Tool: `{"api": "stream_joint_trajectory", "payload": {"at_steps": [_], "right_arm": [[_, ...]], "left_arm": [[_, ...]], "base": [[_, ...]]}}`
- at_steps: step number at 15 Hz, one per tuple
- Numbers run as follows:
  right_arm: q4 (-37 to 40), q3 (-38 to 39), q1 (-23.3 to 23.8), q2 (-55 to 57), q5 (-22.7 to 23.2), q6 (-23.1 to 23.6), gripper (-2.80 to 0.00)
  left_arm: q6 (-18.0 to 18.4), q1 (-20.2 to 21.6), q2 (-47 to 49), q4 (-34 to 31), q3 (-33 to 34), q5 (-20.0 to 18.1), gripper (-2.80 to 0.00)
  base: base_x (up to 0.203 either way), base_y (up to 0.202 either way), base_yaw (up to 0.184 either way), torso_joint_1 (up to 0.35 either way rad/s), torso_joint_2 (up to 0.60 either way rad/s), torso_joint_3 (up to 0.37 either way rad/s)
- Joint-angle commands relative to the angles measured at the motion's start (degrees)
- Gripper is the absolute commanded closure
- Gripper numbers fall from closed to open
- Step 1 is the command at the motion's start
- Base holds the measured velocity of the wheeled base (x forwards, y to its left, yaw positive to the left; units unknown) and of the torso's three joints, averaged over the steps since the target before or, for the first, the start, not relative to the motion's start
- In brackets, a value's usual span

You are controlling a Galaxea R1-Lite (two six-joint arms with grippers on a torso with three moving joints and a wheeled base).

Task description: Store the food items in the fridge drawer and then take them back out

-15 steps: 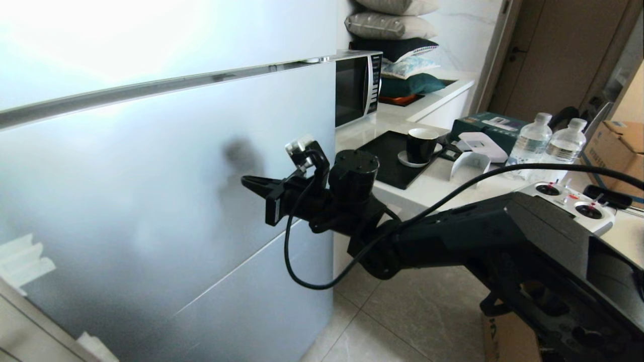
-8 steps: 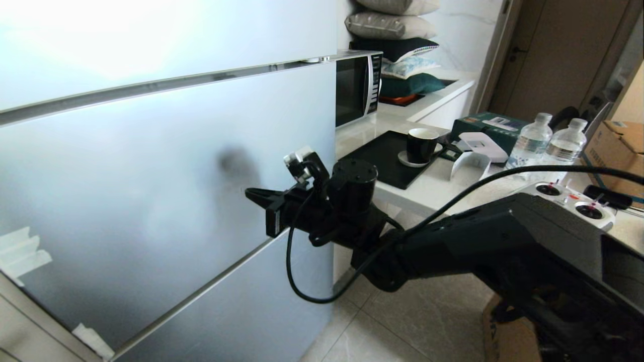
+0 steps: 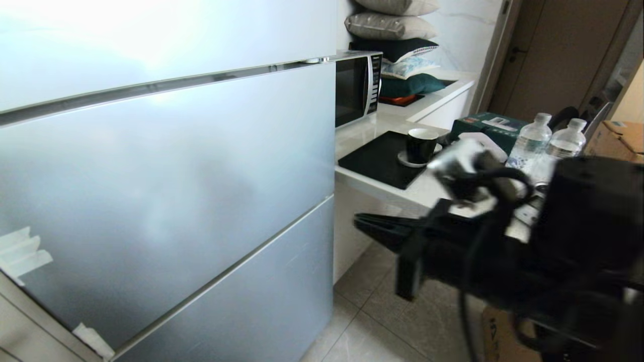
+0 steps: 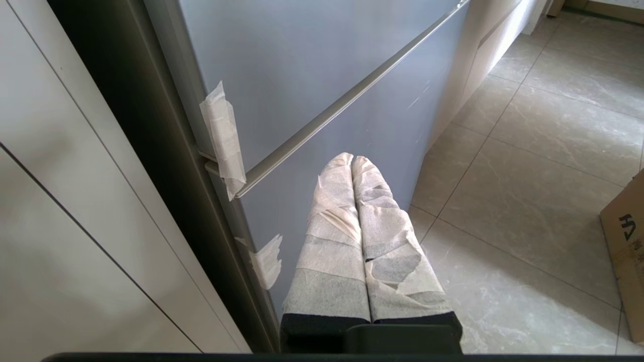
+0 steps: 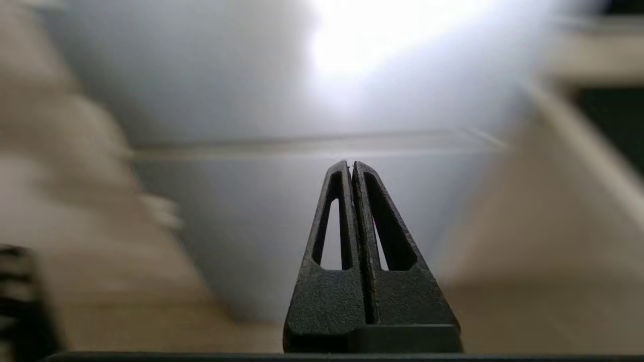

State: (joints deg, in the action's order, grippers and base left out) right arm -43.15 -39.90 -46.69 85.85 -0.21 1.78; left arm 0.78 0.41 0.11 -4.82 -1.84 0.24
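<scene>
Grey-blue frosted metal fills the left and middle of the head view: the fridge door panels [image 3: 166, 166] are seen fully shut, divided by a silver rail above and a slanting seam below. White tape strips [image 3: 22, 251] are stuck at the panels' left edge, next to a pale cabinet side. The fridge drawer's closed front can be seen, but the food items cannot be seen in any view; nothing shows where they lie.

In the left wrist view the left gripper [image 4: 352, 158] is shown low beside the fridge's lower panel, above the tiled floor [image 4: 528, 201]; its tape-wrapped jaws are pressed together with nothing between them.

Right of the fridge a microwave [image 3: 357, 88] is set against the panel's edge, with stacked cushions [image 3: 397, 25] behind it. On the white table [image 3: 427, 186] a black mat [image 3: 377, 158] is laid, and a dark cup on a saucer [image 3: 420, 146] rests on the mat's right corner. Further right a green box [image 3: 490, 123] and two water bottles [image 3: 548, 138] are placed.

The right gripper [image 3: 359, 222] is held in the air, apart from the fridge and in front of the table's edge, pointing toward the panels; it is blurred. In the right wrist view its black jaws are closed flat against each other, empty. A cardboard box [image 3: 616, 138] is seen at the far right.
</scene>
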Motion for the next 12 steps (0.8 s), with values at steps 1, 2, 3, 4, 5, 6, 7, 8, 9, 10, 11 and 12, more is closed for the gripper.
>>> {"api": "stream_joint_trajectory", "payload": {"at_steps": [1, 2, 3, 4, 5, 6, 7, 8, 9, 10, 11, 12], "right_arm": [[1.31, 10.95, 4.12, -19.96, -3.81, 0.85, 0.0], [3.87, 16.85, 9.94, -27.39, -5.34, 1.56, 0.0], [7.02, 21.39, 17.21, -34.14, -6.02, 2.06, 0.0], [10.91, 25.36, 24.37, -41.64, -5.89, 2.5, 0.0], [15.08, 28.91, 30.03, -48.76, -5.23, 2.87, 0.0], [19.88, 31.91, 34.17, -55.27, -4.58, 3.24, 0.0], [25.95, 34.15, 37.87, -62.28, -3.51, 3.5, 0.0], [31.54, 35.56, 40.37, -69.22, -1.84, 3.73, 0.0], [35.4, 36.4, 41.97, -75.0, -0.71, 3.84, 0.0], [38.18, 37.33, 43.34, -80.76, 0.21, 3.92, 0.0], [39.66, 38.07, 44.3, -84.41, 0.77, 3.69, 0.0], [41.13, 38.79, 45.23, -86.13, 1.2, 2.66, 0.0]], "left_arm": [[0.01, 0.02, -0.02, -0.11, 0.0, 0.02, 0.0], [0.01, 0.02, -0.02, -0.08, 0.0, 0.02, 0.0], [0.01, 0.02, -0.02, -0.11, 0.0, 0.02, 0.0], [0.01, 0.02, -0.02, -0.02, 0.0, 0.02, 0.0], [0.01, 0.02, -0.02, -0.1, 0.0, 0.02, 0.0], [0.01, 0.02, -0.02, -0.03, 0.0, 0.02, 0.0], [0.01, 0.02, -0.02, -0.02, 0.0, 0.02, 0.0], [0.01, 0.02, -0.02, -0.04, 0.0, 0.02, 0.0], [0.01, 0.02, -0.02, -0.09, 0.0, 0.02, 0.0], [0.01, 0.02, -0.02, -0.11, 0.0, 0.02, 0.0], [0.01, 0.02, -0.02, -0.02, 0.0, 0.02, 0.0], [0.01, 0.02, -0.02, -0.02, 0.0, 0.02, 0.0]], "base": [[0.0, 0.0, 0.0, 0.0, 0.0, 0.0], [0.0, 0.0, 0.0, 0.0, 0.0, 0.0], [0.0, 0.0, 0.0, 0.0, 0.0, 0.0], [0.0, 0.0, 0.0, 0.0, 0.0, 0.0], [0.0, 0.0, 0.0, 0.0, 0.0, 0.0], [0.0, 0.0, 0.0, 0.0, 0.0, 0.0], [0.0, 0.0, 0.0, 0.0, 0.0, 0.0], [0.0, 0.0, 0.0, 0.0, 0.0, 0.0], [0.0, 0.0, 0.0, 0.0, 0.0, 0.0], [0.0, 0.0, 0.0, 0.0, 0.0, 0.0], [0.0, 0.0, 0.0, 0.0, 0.0, 0.0], [0.0, 0.0, 0.0, 0.0, 0.0, 0.0]]}}
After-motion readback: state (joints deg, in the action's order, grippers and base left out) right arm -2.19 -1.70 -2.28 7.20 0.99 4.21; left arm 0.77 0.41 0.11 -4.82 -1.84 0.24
